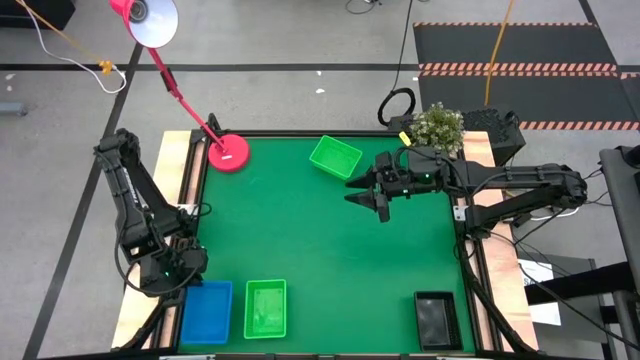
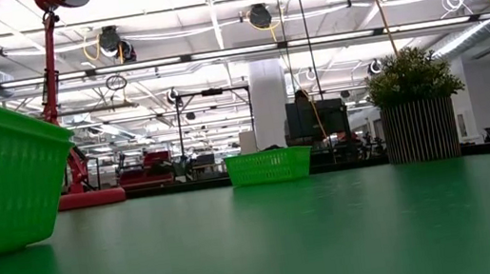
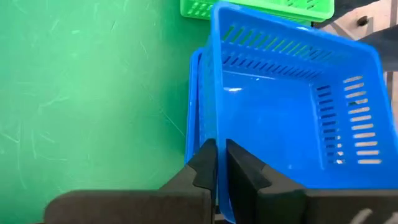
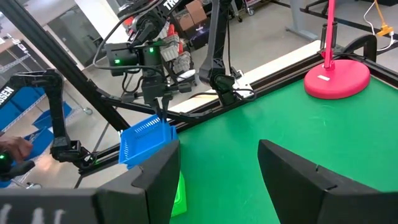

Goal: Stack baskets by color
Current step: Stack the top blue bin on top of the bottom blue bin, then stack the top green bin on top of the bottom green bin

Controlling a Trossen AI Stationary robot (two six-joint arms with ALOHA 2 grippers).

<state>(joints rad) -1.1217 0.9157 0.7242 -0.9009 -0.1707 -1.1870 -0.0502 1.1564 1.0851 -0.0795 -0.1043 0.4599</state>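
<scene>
A bright blue basket (image 3: pixel 292 118) sits tilted at the table's near left corner, and my left gripper (image 3: pixel 219 165) is shut on its wall. The rim of a second blue basket (image 3: pixel 193 124) shows just outside it. From above the blue baskets (image 1: pixel 207 311) read as one block under my left gripper (image 1: pixel 185 268). A green basket (image 1: pixel 265 308) rests on its base beside them. Another green basket (image 1: pixel 335 157) sits at the far middle, and a black basket (image 1: pixel 436 318) at the near right. My right gripper (image 1: pixel 372 200) hovers open over the table's middle, holding nothing. My left gripper pinches the upper rim of one wall (image 3: pixel 217 134) of the blue basket, one finger (image 3: pixel 249 174) inside and one outside. The fingers slant steeply down from above. The basket hangs tilted (image 4: pixel 146 142), its lower part over the second blue basket.
A pink lamp base (image 1: pixel 229 153) stands at the far left, its arm reaching beyond the table. A potted plant (image 1: pixel 438 126) stands at the far right corner. Bare green mat (image 1: pixel 330 260) lies between the baskets. Wooden rails edge the table's left and right sides.
</scene>
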